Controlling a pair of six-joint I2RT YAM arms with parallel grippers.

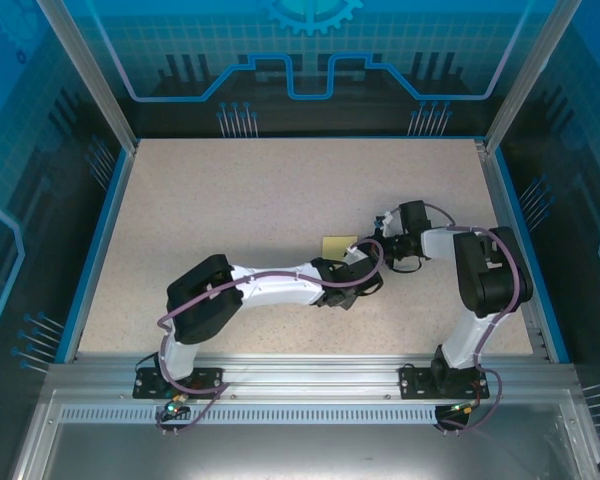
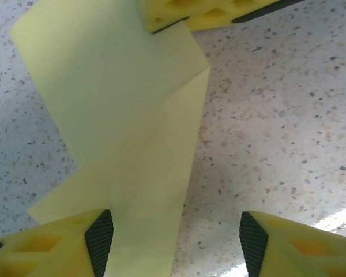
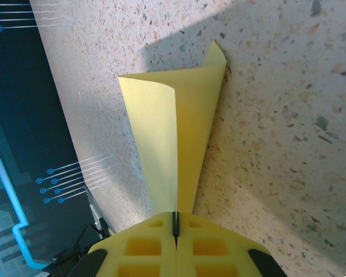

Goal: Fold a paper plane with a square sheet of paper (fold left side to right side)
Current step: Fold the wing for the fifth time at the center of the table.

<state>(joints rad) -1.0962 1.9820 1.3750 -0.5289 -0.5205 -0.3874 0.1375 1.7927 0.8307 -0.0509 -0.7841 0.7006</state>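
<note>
While the right gripper (image 3: 175, 222) pinches one end of the folded square sheet of paper (image 3: 184, 127), the left gripper (image 2: 176, 234) hangs spread open at its opposite end.

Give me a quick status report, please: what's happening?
Right gripper shut on the part-folded paper. Left gripper open over its other end. Nothing blocking.

White left arm (image 1: 270, 285) stretched low toward centre, left end effector (image 2: 176, 236) jaws apart. Right arm (image 1: 480, 270) elbow bent, right end effector (image 3: 175, 222) pinching pale-yellow paper sheet (image 3: 179, 133).
</note>
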